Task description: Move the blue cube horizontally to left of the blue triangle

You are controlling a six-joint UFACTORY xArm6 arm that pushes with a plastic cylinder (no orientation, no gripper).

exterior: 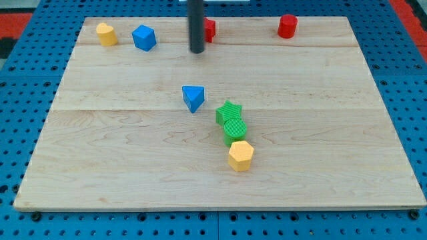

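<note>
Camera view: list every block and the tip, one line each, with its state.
my tip: near top edge, right of the blue cube, apart.
blue cube: upright, alone.
blue triangle: mid-board, alone.
yellow block: top left.
green blocks: touching.
yellow hexagon: against them.
red blocks: top edge.

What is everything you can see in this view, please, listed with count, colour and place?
cube: 1, blue, top left of the board
triangle: 1, blue, near the centre
yellow block: 1, top left corner, left of the cube
yellow hexagon: 1, below centre, touching the green cylinder
star: 1, green, right of the triangle
green cylinder: 1, just below the star, touching it
red block: 1, top edge, partly hidden behind the rod
red cylinder: 1, top right
board: 1, light wood, on a blue pegboard
my tip: 1, dark rod end, right of the cube, apart from it
</note>
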